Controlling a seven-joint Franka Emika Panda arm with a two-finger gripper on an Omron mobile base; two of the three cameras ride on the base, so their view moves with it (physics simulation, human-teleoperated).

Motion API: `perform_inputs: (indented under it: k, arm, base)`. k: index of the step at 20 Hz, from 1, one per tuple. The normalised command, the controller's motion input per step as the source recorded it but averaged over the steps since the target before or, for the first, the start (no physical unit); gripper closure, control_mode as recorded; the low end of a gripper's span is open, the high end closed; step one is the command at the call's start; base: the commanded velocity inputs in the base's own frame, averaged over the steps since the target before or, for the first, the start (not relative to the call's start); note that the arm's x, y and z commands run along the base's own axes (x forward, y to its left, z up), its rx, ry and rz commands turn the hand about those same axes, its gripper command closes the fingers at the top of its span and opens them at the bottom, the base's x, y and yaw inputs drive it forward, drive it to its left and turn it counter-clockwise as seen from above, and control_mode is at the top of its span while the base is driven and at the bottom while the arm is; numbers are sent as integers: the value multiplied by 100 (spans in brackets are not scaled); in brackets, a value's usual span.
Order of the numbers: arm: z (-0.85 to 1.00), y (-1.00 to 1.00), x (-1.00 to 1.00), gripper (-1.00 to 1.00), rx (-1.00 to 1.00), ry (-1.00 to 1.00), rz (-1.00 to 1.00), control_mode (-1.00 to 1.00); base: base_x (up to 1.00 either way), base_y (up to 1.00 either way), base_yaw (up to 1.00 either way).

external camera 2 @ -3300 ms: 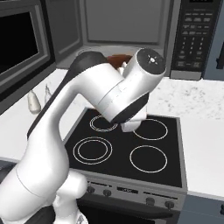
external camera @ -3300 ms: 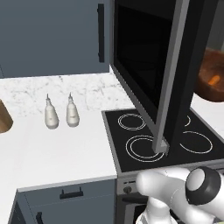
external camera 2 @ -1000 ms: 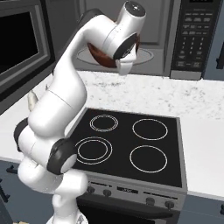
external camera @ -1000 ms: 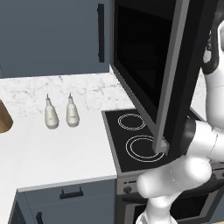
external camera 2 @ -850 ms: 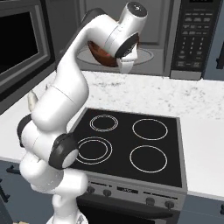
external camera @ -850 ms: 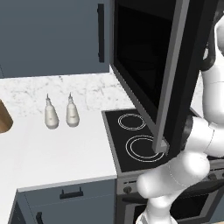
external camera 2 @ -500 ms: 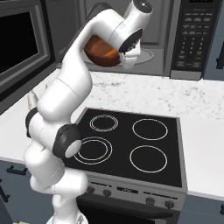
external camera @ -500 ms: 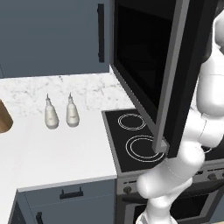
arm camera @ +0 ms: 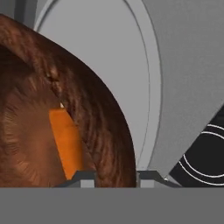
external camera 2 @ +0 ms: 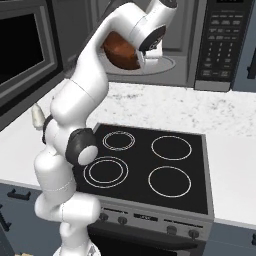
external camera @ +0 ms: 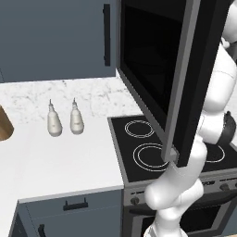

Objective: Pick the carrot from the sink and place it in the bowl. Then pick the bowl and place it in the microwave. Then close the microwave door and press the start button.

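We list one bowl [arm camera: 52, 109], stiff and light, carrot [arm camera: 65, 142] loose inside, upper centre at the microwave [external camera 2: 200, 45] mouth, our fingers [arm camera: 83, 177] pinching its rim, the right hold.

No readable text appeared; the microwave [external camera 2: 220, 42] keypad at the upper right showed only blurred marks.
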Motion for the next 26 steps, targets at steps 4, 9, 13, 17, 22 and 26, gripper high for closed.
perform_inputs:
  k: [4, 9, 13, 17, 22, 26]
  arm:
    - [-1, 3, 26, -100, 0, 0, 0, -100]
    - [-12, 11, 0, -100, 0, -4, 0, -100]
    - [-4, 0, 0, -100, 1, -14, 0, -100]
    - [0, 0, -20, -100, 0, -27, 0, -100]
    - [0, -3, -58, -100, 0, -33, 0, -100]
    - [-42, 0, -86, -100, 1, -20, 0, -100]
  base:
    - [0, 0, 0]
    - [0, 0, 0]
    - [0, 0, 0]
    - [0, 0, 0]
    - [0, 0, 0]
    - [0, 0, 0]
